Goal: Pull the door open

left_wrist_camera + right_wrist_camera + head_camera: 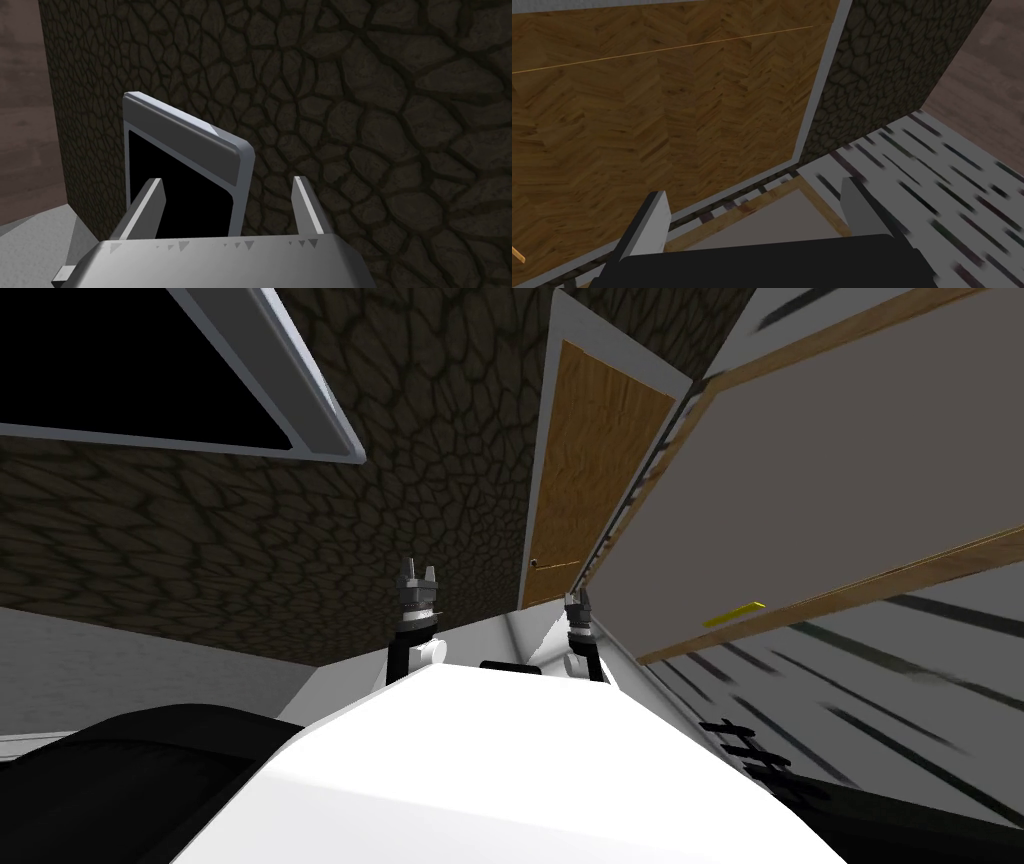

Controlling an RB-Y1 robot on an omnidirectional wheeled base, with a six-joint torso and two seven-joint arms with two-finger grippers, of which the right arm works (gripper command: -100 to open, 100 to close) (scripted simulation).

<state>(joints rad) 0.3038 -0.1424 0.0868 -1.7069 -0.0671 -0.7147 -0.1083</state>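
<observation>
**anon:** where's the door [600, 458] at, and what are your hands doing?

**me:** It's the wooden one in the white frame, shut, straight ahead in the stone wall [300, 538]. My right gripper [757, 215] points at its face near the right side, fingers spread, pinching nothing. My left gripper [227, 205] is spread too, facing the wall.

**anon:** any tips for the grab?

**me:** I reckon I should shift the right hand over to the small dark knob [535, 563] at the door's left edge and straddle it squarely. Then clamp firmly and pull back along an arc so the fingers don't slip off.
</observation>
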